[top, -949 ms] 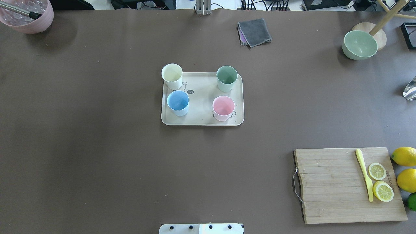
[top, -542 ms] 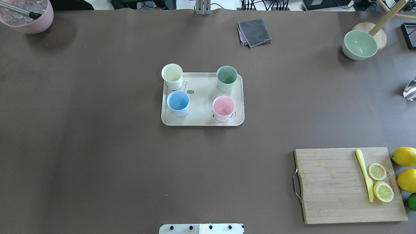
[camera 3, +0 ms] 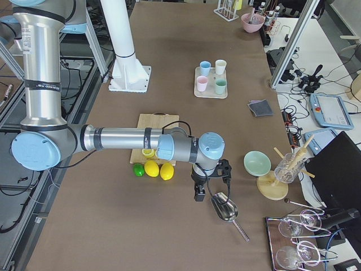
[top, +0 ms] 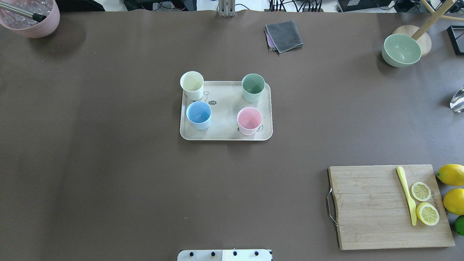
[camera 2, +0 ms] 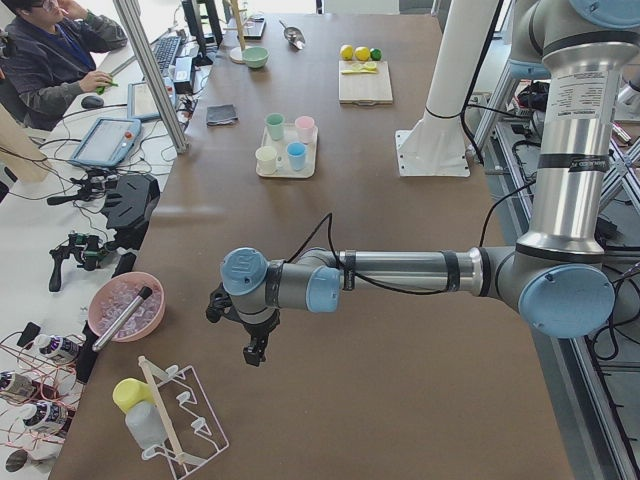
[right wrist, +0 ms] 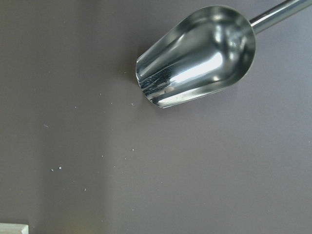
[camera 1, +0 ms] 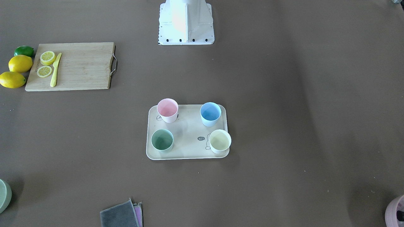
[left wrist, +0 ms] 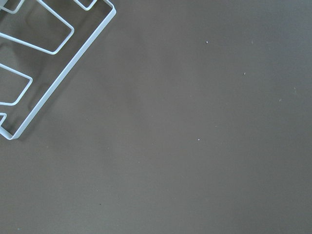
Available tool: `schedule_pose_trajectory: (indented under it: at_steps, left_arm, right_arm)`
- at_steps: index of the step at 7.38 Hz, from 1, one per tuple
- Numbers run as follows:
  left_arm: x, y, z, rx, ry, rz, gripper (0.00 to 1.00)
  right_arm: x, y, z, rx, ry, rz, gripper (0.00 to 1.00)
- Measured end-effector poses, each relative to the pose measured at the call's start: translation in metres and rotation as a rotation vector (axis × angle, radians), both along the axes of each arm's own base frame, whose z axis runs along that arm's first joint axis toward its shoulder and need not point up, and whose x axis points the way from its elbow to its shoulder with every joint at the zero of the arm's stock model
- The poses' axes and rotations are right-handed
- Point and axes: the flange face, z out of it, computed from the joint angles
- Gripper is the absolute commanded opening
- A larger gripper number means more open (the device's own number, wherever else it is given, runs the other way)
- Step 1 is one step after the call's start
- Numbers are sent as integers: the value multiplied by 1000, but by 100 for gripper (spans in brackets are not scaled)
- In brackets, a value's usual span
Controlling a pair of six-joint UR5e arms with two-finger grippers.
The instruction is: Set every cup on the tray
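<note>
The cream-beige tray lies mid-table, also in the front-facing view. All four cups stand upright on it: cream-yellow cup at its far-left corner, sage green cup far right, light blue cup near left, pink cup near right. My left gripper hangs far from the tray near the table's left end; my right gripper hangs near the right end. Both show only in the side views, so I cannot tell whether they are open or shut. Neither wrist view shows fingers.
A bamboo cutting board with lemon slices and a yellow knife lies near right, whole lemons beside it. A green bowl, grey cloth and mauve pot sit at the back. A metal scoop lies below the right wrist, a wire rack below the left.
</note>
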Motion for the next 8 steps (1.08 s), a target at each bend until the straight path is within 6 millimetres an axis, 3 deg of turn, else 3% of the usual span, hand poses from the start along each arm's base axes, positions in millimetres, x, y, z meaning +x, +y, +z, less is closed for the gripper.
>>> schedule_pose_trajectory:
  at_steps: [3, 8]
  left_arm:
    - [-19, 4, -2, -45, 4, -80, 98]
    - [-23, 10, 0, -36, -14, -103, 98]
  right_arm:
    - [-3, 0, 0, 1, 0, -7, 100]
    - [-4, 2, 2, -3, 0, -9, 100]
